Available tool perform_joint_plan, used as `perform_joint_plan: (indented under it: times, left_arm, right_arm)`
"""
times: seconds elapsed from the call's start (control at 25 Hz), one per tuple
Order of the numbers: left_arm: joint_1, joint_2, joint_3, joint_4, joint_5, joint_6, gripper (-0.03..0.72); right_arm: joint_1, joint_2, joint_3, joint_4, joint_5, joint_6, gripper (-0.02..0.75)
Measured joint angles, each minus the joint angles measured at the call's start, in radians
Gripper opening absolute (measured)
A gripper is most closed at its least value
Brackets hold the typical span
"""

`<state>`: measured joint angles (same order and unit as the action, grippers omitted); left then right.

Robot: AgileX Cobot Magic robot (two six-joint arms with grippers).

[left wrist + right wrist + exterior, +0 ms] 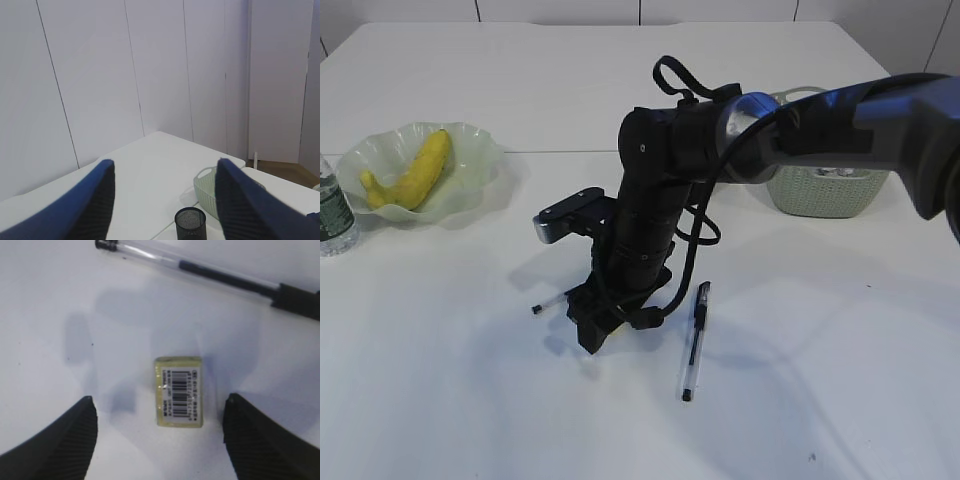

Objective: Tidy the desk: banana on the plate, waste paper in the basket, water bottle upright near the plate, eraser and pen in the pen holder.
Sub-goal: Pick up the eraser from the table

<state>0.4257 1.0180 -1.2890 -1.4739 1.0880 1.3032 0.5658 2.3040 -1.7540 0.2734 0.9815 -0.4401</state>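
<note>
A clear-barrelled pen [693, 345] with a black grip lies nearest on the smooth white table [470, 400]. Just at its nine o'clock, the right gripper [159, 437] hangs released, ribbed black fingers [65, 437] well apart over the pale yellow rectangular eraser [179, 391]. Another clear pen [210, 272] lies at the eraser's twelve o'clock. Farther, at ten o'clock, the curved yellow banana [415, 172] rests in the ruffled pale green glass plate [480, 150]; the woven-look grey-green basket [820, 190] sits at two o'clock. The left gripper [165, 197] is raised, released, empty.

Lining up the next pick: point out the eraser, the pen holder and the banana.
eraser [179, 391]: right wrist view, on its barcode label.
pen holder [190, 224]: left wrist view, on its mesh wall.
banana [421, 172]: exterior view, mid-body.
</note>
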Motion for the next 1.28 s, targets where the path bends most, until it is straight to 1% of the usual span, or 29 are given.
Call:
perform_joint_plan:
  times: [0.44, 1.28]
  left_arm:
    - [0.000, 0.000, 0.000, 0.000, 0.000, 0.000, 0.443]
    - [0.000, 0.000, 0.000, 0.000, 0.000, 0.000, 0.443]
  right_arm:
    - [0.000, 0.000, 0.000, 0.000, 0.001, 0.001, 0.585]
    - [0.000, 0.000, 0.000, 0.000, -0.094, 0.001, 0.585]
